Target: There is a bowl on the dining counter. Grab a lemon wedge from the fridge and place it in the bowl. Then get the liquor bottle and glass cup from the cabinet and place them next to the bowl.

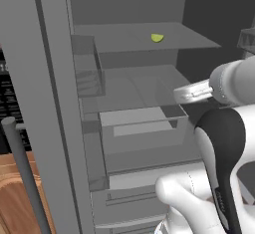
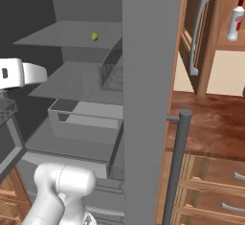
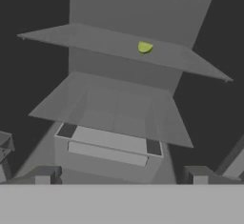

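Fridge [image 1: 55, 103]: one, grey, doors swung open, interior with two flat shelves and one open drawer bin below them.
Cabinet [image 2: 225, 37]: one, light brown wood, beside the fridge on the right base view's far side.
Table [image 2: 210, 123]: one reddish-brown wood-grain top past the open fridge door, wooden drawers under it.
Bottle [image 2: 235, 22]: one, white with red cap, upright on the cabinet shelf.
Lemon wedge [image 3: 145, 47]: one, yellow-green, alone on the upper fridge shelf near its front edge, open shelf all around.
End effector [image 3: 121, 178]: fingers stood wide apart, holding nothing, outside the fridge, facing the shelves, well short of the wedge.
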